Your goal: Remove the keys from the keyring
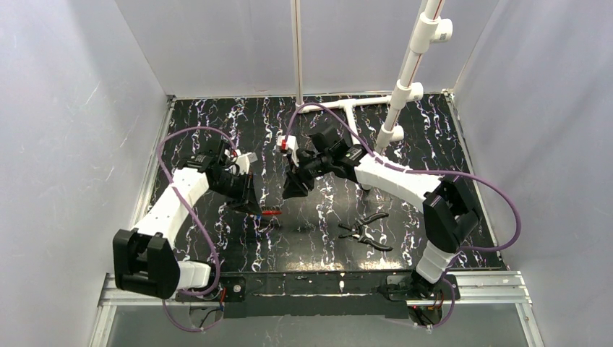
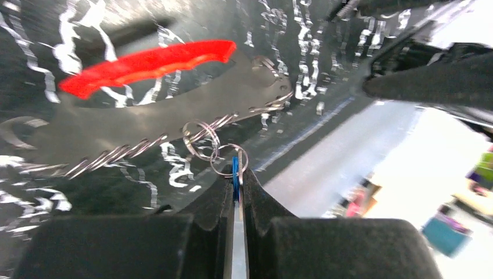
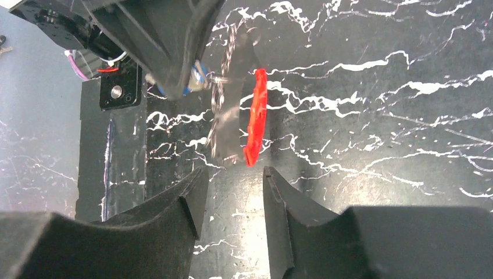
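Keyring [image 1: 271,213] hung out from the left gripper [image 2: 235,181], offered to the right gripper [image 3: 232,174].
Nearest me, black pliers [image 1: 365,231] lay idle, well apart. Beyond them the left jaws were pinched tight on the blue-headed key [image 2: 235,167], anchoring the bunch, I judged, so the split rings [image 2: 200,136] and red-handled plate hung free beside the tip. Its long axis ran roughly left to right, free end pointing at the right jaws, which stood half apart, empty, just short of it.
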